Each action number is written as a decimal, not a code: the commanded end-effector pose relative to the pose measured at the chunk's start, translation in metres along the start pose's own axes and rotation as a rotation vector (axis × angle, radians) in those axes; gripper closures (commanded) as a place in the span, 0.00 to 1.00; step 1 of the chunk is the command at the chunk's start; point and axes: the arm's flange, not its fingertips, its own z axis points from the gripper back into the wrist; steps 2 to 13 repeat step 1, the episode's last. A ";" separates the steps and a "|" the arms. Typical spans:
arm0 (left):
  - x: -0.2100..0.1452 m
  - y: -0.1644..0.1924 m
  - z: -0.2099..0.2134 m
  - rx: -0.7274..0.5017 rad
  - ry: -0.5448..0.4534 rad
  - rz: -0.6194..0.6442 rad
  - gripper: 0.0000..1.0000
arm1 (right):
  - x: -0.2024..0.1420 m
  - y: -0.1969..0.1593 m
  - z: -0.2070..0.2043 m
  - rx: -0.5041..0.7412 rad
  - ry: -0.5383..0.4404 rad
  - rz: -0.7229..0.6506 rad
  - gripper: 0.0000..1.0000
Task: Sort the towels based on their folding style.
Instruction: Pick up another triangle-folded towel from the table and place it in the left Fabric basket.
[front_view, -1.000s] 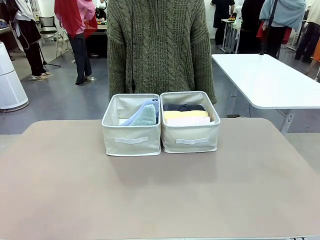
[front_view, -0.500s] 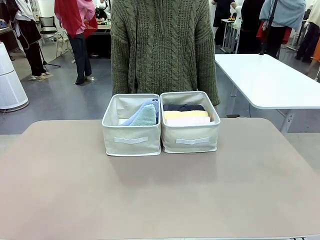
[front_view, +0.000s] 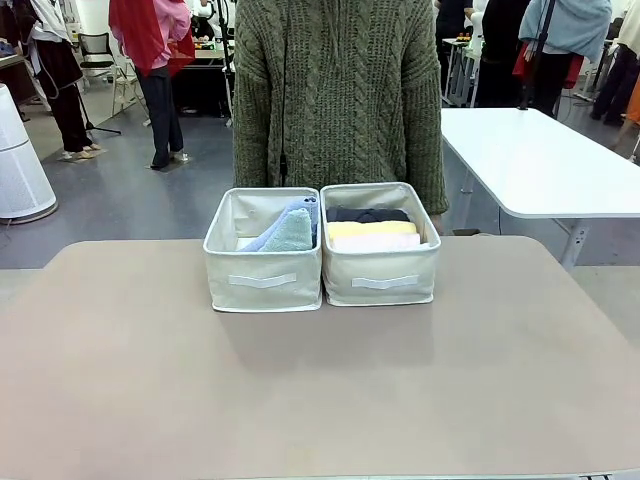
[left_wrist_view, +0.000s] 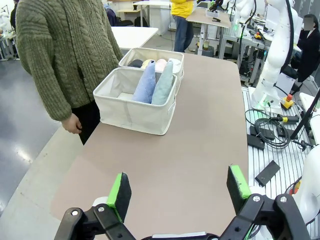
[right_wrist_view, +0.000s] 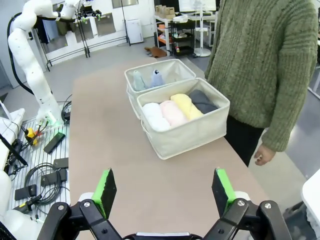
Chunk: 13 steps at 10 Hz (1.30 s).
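1. I see my left gripper (left_wrist_view: 179, 189) and right gripper (right_wrist_view: 164, 186) both spread wide over bare table (front_view: 300, 400).
2. Two bins (front_view: 322, 250) stand touching at the table's far edge, holding the towels (right_wrist_view: 172, 110).
3. A person's hand (right_wrist_view: 265, 154) hangs just beyond that edge.

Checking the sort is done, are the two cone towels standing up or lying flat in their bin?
Standing, leaning slightly: the lavender-blue towel and pale teal towel point upward, side by side in the left bin.

cone towels (left_wrist_view: 156, 82) in near bin (left_wrist_view: 131, 111)
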 end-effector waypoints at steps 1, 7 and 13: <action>-0.002 -0.004 -0.001 0.006 0.021 -0.012 0.00 | -0.004 0.003 -0.001 0.010 -0.005 0.015 0.00; -0.002 -0.004 -0.001 0.006 0.021 -0.012 0.00 | -0.004 0.003 -0.001 0.010 -0.005 0.015 0.00; -0.002 -0.004 -0.001 0.006 0.021 -0.012 0.00 | -0.004 0.003 -0.001 0.010 -0.005 0.015 0.00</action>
